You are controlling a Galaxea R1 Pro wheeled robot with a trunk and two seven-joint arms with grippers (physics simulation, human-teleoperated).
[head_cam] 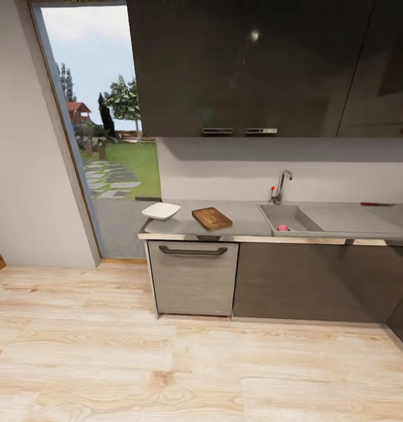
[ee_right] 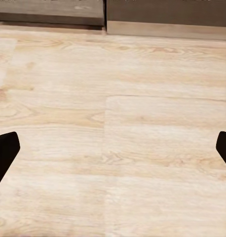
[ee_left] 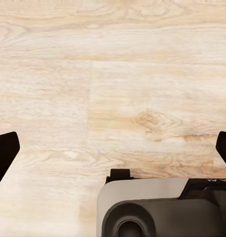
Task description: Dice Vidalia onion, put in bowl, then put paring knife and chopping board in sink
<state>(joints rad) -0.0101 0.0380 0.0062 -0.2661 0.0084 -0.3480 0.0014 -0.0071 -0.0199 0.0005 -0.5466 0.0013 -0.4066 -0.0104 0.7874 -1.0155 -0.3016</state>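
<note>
- Both pairs of jaws stand spread wide and empty, left gripper [ee_left: 113,148] and right gripper [ee_right: 113,148] over pale wood-plank floor [head_cam: 166,363].
- Small pinkish-red Vidalia onion [head_cam: 282,228] lies in the grey steel sink [head_cam: 295,218], against its near wall; a reach might roll it away.
- Slim red-handled paring knife [head_cam: 376,204] lies well apart from the brown wooden chopping board [head_cam: 212,218] and shallow white bowl [head_cam: 161,211] on the grey glossy countertop [head_cam: 248,220]; a badly parked base could leave it out of reach.

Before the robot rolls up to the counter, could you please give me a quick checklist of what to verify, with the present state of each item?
1. Vidalia onion lying in the sink: ok.
2. Chopping board flat on the countertop, nothing on it: ok.
3. Bowl beside the board near the counter's left end, apart from it: ok.
4. Paring knife on the counter far right, past the drainboard: ok, but too small to judge its lie.
5. Left gripper and right gripper open and holding nothing, over the floor: ok.
</note>
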